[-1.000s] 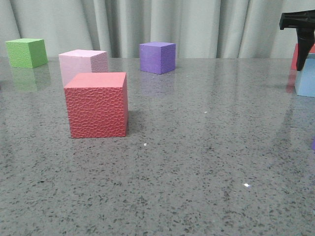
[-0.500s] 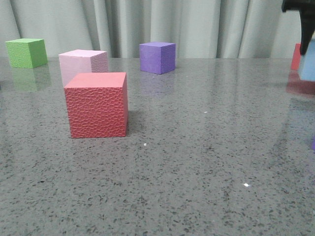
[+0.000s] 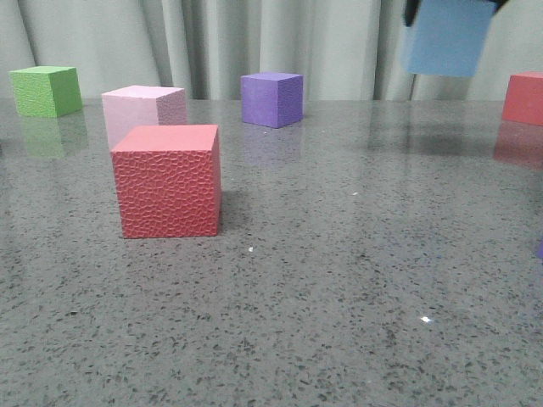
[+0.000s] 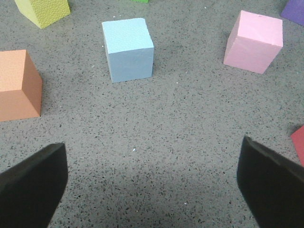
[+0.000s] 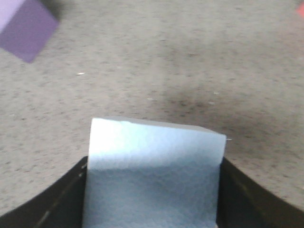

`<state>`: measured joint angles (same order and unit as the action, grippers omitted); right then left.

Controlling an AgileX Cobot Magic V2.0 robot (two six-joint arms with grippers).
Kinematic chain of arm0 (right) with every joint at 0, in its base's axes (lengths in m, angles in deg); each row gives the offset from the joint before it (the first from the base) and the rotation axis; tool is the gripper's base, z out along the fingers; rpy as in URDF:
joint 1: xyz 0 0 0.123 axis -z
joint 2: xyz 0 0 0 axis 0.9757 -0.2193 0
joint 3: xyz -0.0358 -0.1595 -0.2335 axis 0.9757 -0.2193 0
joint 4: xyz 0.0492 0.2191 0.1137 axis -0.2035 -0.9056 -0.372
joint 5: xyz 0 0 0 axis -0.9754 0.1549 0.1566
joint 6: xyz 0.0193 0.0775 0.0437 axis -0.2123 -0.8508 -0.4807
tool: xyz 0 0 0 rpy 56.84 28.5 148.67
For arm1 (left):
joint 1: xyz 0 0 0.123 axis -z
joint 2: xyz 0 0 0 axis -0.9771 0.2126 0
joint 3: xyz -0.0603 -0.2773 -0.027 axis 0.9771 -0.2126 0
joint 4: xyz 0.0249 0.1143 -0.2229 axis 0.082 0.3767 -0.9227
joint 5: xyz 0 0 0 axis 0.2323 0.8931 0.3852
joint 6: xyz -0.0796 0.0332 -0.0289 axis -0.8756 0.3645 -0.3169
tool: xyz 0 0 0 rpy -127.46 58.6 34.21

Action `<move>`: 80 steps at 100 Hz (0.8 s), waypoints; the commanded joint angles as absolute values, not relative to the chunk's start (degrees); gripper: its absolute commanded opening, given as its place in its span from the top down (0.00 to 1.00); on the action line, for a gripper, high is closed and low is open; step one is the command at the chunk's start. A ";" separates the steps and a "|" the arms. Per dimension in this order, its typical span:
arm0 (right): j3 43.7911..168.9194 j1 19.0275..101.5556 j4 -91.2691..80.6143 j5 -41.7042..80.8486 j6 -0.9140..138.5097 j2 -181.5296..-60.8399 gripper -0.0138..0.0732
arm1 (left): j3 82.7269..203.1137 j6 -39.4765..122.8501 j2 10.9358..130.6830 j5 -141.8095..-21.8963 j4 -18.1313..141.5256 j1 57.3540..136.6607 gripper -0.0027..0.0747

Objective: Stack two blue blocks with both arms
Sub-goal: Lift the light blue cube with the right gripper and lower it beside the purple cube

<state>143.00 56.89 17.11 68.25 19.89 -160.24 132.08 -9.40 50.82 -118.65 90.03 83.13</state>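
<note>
Right gripper (image 5: 152, 209) pinches one blue block (image 3: 445, 38) aloft, well above the table (image 3: 339, 254). Left gripper (image 4: 152, 183), spread empty, faces the second blue block (image 4: 128, 50) resting ahead beside the pink cube (image 4: 254, 42).

A speckled grey desk (image 3: 339, 280) carries a textured red cube (image 3: 168, 181) nearest the camera, with a pale pink cube (image 3: 142, 110) just behind it and a green cube (image 3: 45, 90) farther back on the left. A purple cube (image 3: 271, 98) sits near the grey curtain (image 3: 254, 42), and another red cube (image 3: 523, 98) stands at the far right. The left wrist view also shows an orange cube (image 4: 16, 85) and a yellow-green cube (image 4: 43, 10).
</note>
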 commanded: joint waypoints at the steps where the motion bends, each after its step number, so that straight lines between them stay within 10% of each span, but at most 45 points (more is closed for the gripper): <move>1: 145.68 55.12 17.76 65.69 18.55 -159.07 0.49 | 134.21 -9.49 51.19 -114.85 89.68 83.02 0.07; 80: 156.89 46.51 17.46 69.36 12.80 -172.91 0.49 | 134.21 -9.49 51.19 -114.85 89.68 83.02 0.07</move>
